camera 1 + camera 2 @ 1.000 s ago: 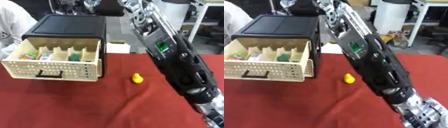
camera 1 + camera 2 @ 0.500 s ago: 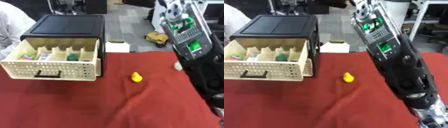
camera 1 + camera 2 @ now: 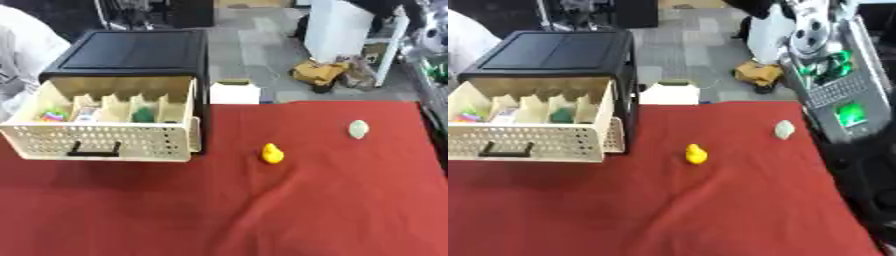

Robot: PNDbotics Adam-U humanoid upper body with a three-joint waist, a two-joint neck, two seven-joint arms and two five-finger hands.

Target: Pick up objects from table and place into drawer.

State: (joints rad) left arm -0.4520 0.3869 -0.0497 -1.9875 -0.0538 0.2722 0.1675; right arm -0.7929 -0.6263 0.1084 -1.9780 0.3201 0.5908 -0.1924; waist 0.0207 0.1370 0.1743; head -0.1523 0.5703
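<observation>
At the far left of the red table (image 3: 332,210) a black cabinet (image 3: 140,50) has its cream drawer (image 3: 105,142) pulled open, with small coloured things in its compartments. A yellow duck (image 3: 273,153) sits near the middle, well apart from the drawer. Farther right lies a pale lump (image 3: 358,129). The right arm (image 3: 842,95) rises along the right edge; neither hand shows, so their state cannot be told.

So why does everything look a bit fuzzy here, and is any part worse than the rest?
Left eye view: soft all over; the yellow duck and the pale lump have smeared edges, and the items in the drawer are just blobs of colour. Right eye view: equally soft, with the robot's arm blurry along the right edge. Lighting is even, with no strong glare or shadows.
</observation>
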